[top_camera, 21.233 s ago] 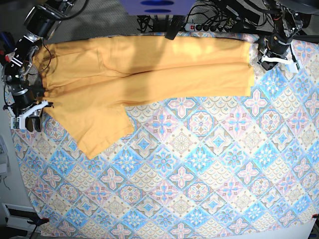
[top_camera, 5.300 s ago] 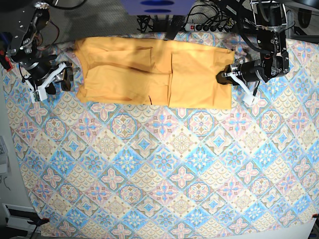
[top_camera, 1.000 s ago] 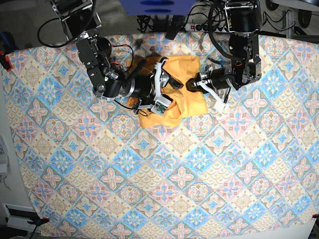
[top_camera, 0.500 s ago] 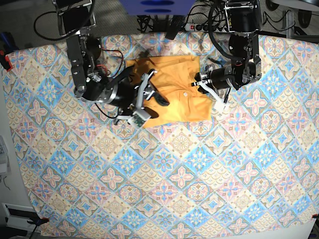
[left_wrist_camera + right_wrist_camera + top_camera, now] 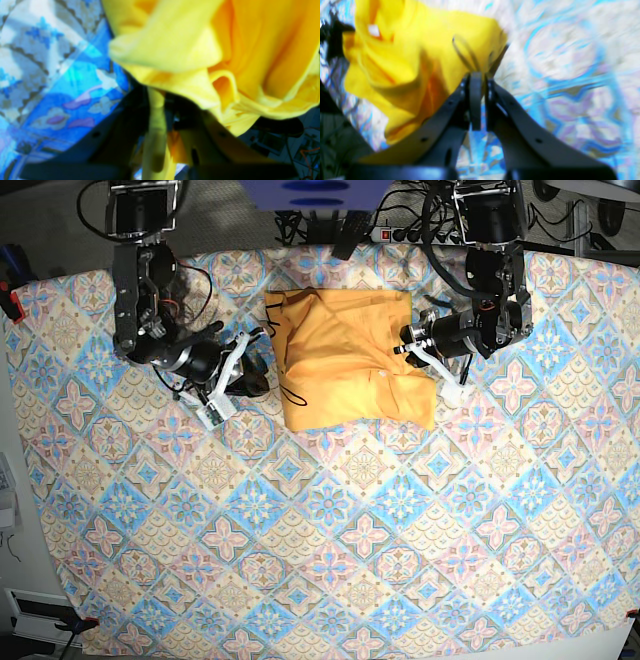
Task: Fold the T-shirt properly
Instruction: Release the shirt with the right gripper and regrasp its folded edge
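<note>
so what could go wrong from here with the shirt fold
1. The left gripper is shut on the T-shirt; fabric bunches over its jaws in the left wrist view. If that arm moves off without letting go, it may drag the fold open.
2. The shirt's right side is rumpled near the white label, so the fold may end up uneven.
3. The right gripper, jaws shut, sits right at the shirt's edge and could snag it.

A robotics lab: power strip [image 5: 405, 232] and cables [image 5: 310, 225] behind tablecloth [image 5: 400, 530].
</note>
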You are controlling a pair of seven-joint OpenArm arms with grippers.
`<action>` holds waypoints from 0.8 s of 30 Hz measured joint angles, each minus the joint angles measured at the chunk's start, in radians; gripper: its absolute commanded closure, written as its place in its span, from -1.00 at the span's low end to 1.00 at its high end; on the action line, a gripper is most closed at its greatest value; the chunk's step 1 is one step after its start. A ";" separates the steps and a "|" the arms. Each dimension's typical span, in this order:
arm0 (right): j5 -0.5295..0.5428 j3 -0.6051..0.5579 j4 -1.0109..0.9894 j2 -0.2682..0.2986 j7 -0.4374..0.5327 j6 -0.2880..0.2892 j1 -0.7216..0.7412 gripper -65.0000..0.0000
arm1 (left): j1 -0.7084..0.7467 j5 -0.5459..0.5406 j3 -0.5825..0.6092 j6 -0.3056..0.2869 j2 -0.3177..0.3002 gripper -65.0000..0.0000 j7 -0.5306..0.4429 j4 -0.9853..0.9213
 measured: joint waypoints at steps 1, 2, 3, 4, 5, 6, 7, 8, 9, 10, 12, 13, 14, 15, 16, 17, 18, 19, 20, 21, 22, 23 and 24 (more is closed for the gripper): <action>-0.002 -0.036 -0.004 0.004 0.000 -0.003 0.000 0.93 | -0.001 0.000 0.000 0.000 0.000 1.00 0.000 0.000; -0.001 -0.071 -0.005 0.003 0.000 -0.003 0.000 0.93 | -0.001 0.001 0.000 0.000 0.001 1.00 0.000 0.000; 0.003 -0.105 -0.004 0.002 0.001 -0.002 0.000 0.93 | -0.002 0.003 0.000 0.000 0.003 1.00 0.000 0.000; 0.003 -0.138 -0.001 0.002 0.003 -0.002 0.003 0.93 | -0.001 0.003 0.002 0.000 0.003 1.00 -0.002 0.000; 0.003 -0.171 0.002 0.000 0.003 0.001 0.003 0.93 | -0.001 0.003 0.003 0.000 0.003 1.00 -0.003 0.000; 0.003 -0.202 0.008 -0.003 0.004 0.001 0.003 0.93 | -0.002 0.003 0.003 0.000 0.003 1.00 0.000 0.000; 0.006 -0.233 0.015 -0.003 0.004 0.005 0.003 0.93 | -0.004 0.003 0.003 0.000 0.003 1.00 0.000 0.000; 0.004 -0.270 0.024 0.001 0.000 0.005 0.007 0.93 | -0.004 0.004 0.003 0.000 0.003 1.00 -0.001 0.000; 0.000 -0.312 0.033 0.004 -0.004 0.003 0.015 0.93 | -0.004 0.004 0.003 0.000 0.005 1.00 -0.001 0.000; -0.001 -0.358 0.042 0.011 -0.010 0.003 0.028 0.93 | -0.004 0.004 0.002 0.000 0.006 1.00 -0.002 0.000; -0.020 -0.448 0.073 0.021 -0.013 0.000 0.061 0.93 | -0.004 0.004 0.000 0.000 0.006 1.00 -0.002 0.000; -0.023 -0.493 0.084 0.031 -0.007 0.006 0.082 0.93 | -0.004 0.003 0.000 0.000 0.006 1.00 -0.003 0.000; -0.019 -0.542 0.089 0.040 0.004 0.009 0.106 0.93 | -0.004 0.003 0.000 0.000 0.006 1.00 -0.003 0.000; -0.018 -0.585 0.090 0.048 0.003 0.008 0.124 0.93 | -0.004 0.003 0.000 0.000 0.005 1.00 -0.003 0.000; -0.021 -0.626 0.088 0.056 -0.006 0.008 0.145 0.93 | -0.005 0.003 0.000 0.000 0.005 1.00 -0.003 0.000; -0.024 -0.652 0.085 0.062 -0.031 0.008 0.161 0.93 | -0.005 0.004 -0.001 0.000 0.006 1.00 -0.003 0.000; -0.027 -0.665 0.083 0.066 -0.040 0.011 0.174 0.93 | -0.006 0.003 -0.001 0.001 0.006 1.00 -0.003 0.000; -0.026 -0.662 0.082 0.067 -0.040 0.012 0.180 0.93 | -0.003 0.001 -0.001 0.000 0.005 1.00 -0.004 0.000; -0.026 -0.649 0.081 0.065 -0.034 0.011 0.186 0.93 | -0.003 -0.011 -0.002 0.001 0.005 1.00 -0.003 0.000; -0.017 -0.613 0.070 0.061 -0.026 0.014 0.188 0.93 | 0.000 -0.021 -0.002 0.002 0.005 1.00 -0.004 0.000; -0.014 -0.570 0.048 0.053 -0.009 0.013 0.188 0.93 | 0.002 -0.040 -0.002 0.003 0.002 1.00 -0.004 0.000; -0.020 -0.529 0.016 0.046 -0.001 0.005 0.189 0.93 | 0.003 -0.051 -0.002 0.004 0.000 1.00 -0.002 0.000; -0.040 -0.499 -0.021 0.041 -0.006 0.003 0.191 0.93 | 0.003 -0.058 -0.002 0.004 -0.002 1.00 -0.001 -0.001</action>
